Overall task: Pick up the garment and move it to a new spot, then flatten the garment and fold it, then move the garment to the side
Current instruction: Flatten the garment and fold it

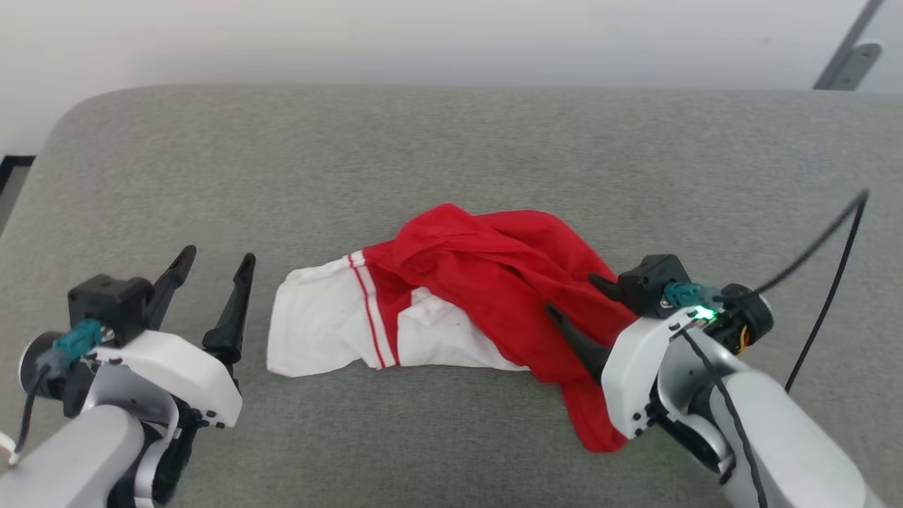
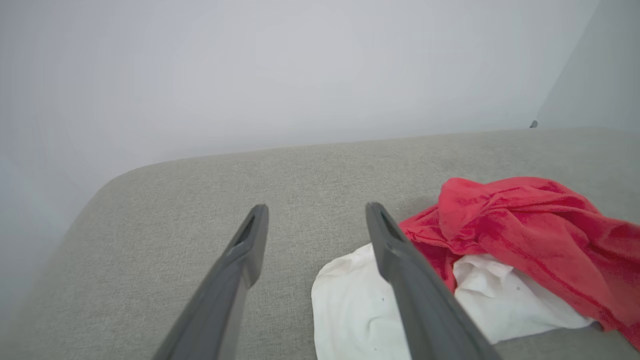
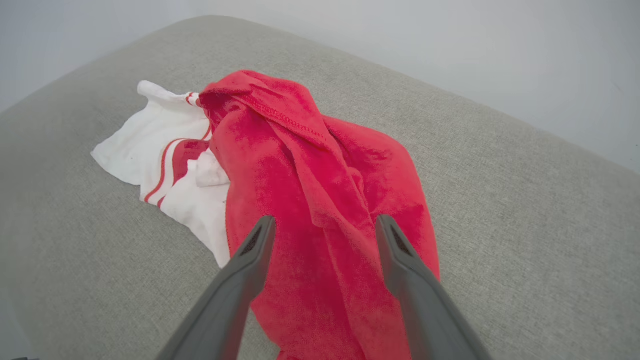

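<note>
The L gripper [image 1: 218,255] is being seen nearest, at approx 8 o'clock in the head view, w/ its two dark fingers spread wide. Nothing is being held btwn them, so it is released and empty. It is being held over bare cushion [image 1: 451,155], just beside the garment's white edge at 3 o'clock of it. No contact w/ the cloth is being shown.

The R gripper [image 1: 571,293] is being seen at approx 4 o'clock, fingers being pointed toward 10 o'clock and likewise parted. It is being held over the red cloth, w/ fabric showing btwn the fingers in the R wrist view. No fold is being pinched. The tips are not touching the cloth. A green light [image 1: 705,312] is being shown on the R wrist, and a black cable [image 1: 832,282] is being looped from there toward 2 o'clock.

The garment [image 1: 487,282] is being left in a crumpled heap at mid-cushion, btwn the two grippers. Its red body is being bunched and twisted at the centre. A white sleeve w/ two red stripes is being spread fairly flat toward 9 o'clock. A red tail is being trailed toward 5 o'clock, partly under the R gripper's white housing.

Farther off, approx 12 o'clock, the grey cushion's rounded far edge is being met by a pale wall [image 1: 423,35]. A grey metal bracket [image 1: 850,63] is being shown at approx 1 o'clock.
</note>
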